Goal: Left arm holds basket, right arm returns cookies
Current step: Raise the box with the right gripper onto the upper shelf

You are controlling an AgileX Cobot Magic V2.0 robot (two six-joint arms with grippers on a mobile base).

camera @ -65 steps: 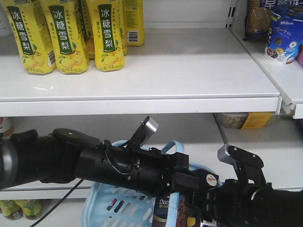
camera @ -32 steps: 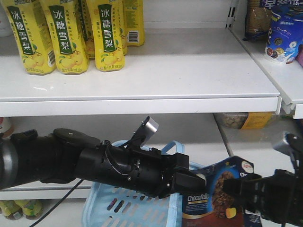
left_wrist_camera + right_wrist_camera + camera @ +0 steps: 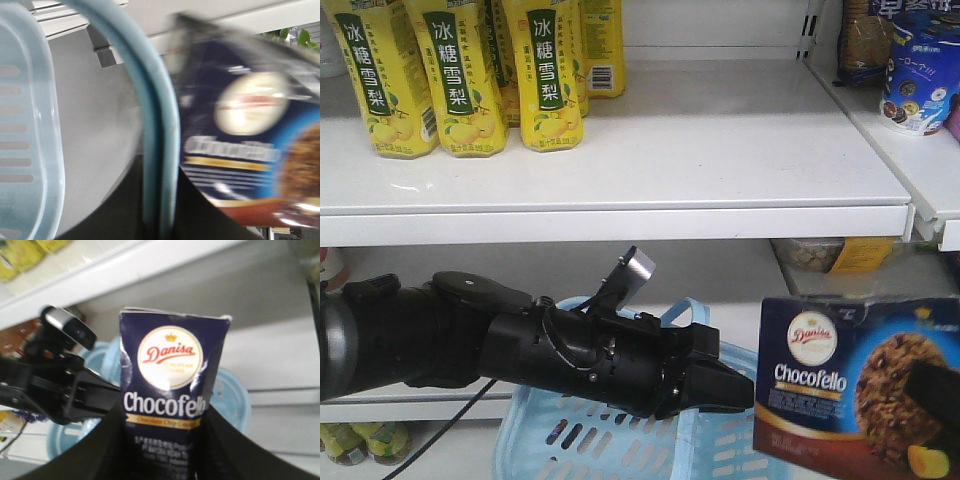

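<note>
While the left gripper [image 3: 735,390] clamps the hoop handle [image 3: 157,150] of the basket [image 3: 590,445], the cookies [image 3: 855,385] hang to its right, outside the rim; the right gripper [image 3: 165,450] grips the carton's lower end; the basket's contents are hidden, seemingly none.

Cookies [image 3: 172,390] upright between the right jaws; basket [image 3: 227,400] behind; left arm [image 3: 60,385] beside.

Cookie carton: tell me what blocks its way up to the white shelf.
Nothing visible does. The cookie carton, held in the right claw, is out of the basket; the open shelf top above it is bare, bottles far left.
</note>
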